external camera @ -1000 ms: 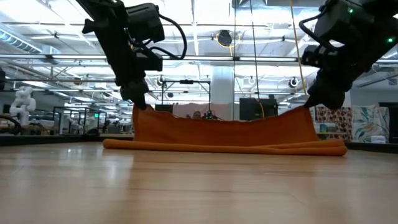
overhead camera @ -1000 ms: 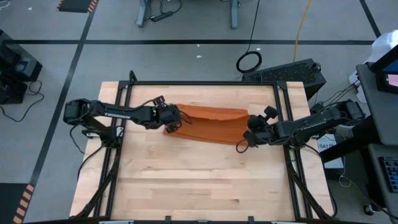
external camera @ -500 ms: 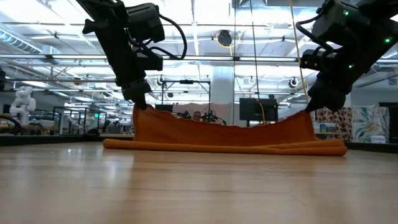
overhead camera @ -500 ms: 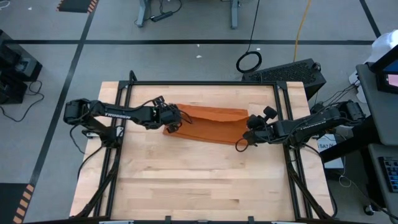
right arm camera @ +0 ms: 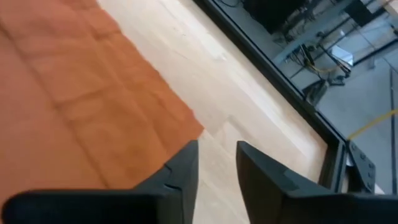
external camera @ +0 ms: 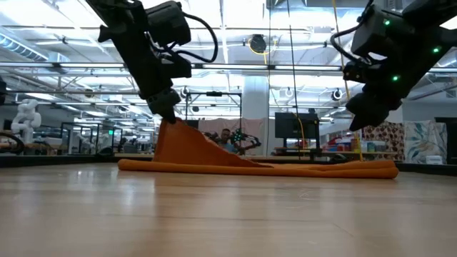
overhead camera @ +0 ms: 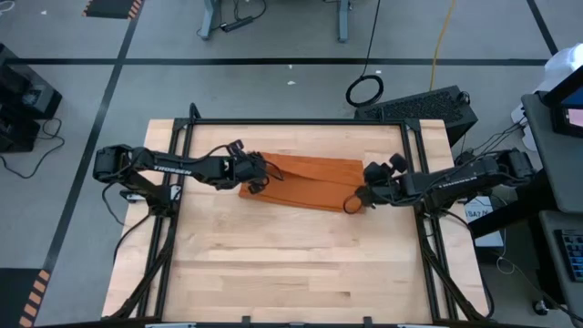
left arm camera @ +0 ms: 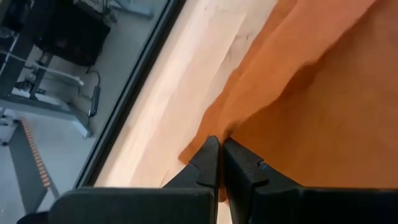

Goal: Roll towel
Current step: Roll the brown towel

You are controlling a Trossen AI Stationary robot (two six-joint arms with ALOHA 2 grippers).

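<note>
The left arm reaches in low from the left side of the worktop [overhead camera: 273, 264], and the left gripper [overhead camera: 261, 178] sits at the left end of the towel [overhead camera: 314, 180]. Its jaws are clamped on a corner of the towel and hold that corner up in the air. The right arm reaches in from the right side, and the right gripper [overhead camera: 362, 194] hangs just above the right end of the towel. Its jaws are apart and hold nothing. From above, the towel looks like a long rust-orange strip lying across the far half of the worktop, between the two grippers. The low view shows something the top view does not: the towel [external camera: 214, 158] rises to a point under the left gripper [external camera: 166, 114] and slopes down to lie flat along the wood, while the right gripper [external camera: 360, 118] floats clear above the flat end. The left wrist view shows the two dark fingers [left arm camera: 208, 165] pressed together on a soft fold of cloth. The right wrist view shows the fingers [right arm camera: 180, 171] spread, with bare wood between them and the towel's edge [right arm camera: 180, 118] just past them. The cloth is plain, soft and a bit wrinkled.
</note>
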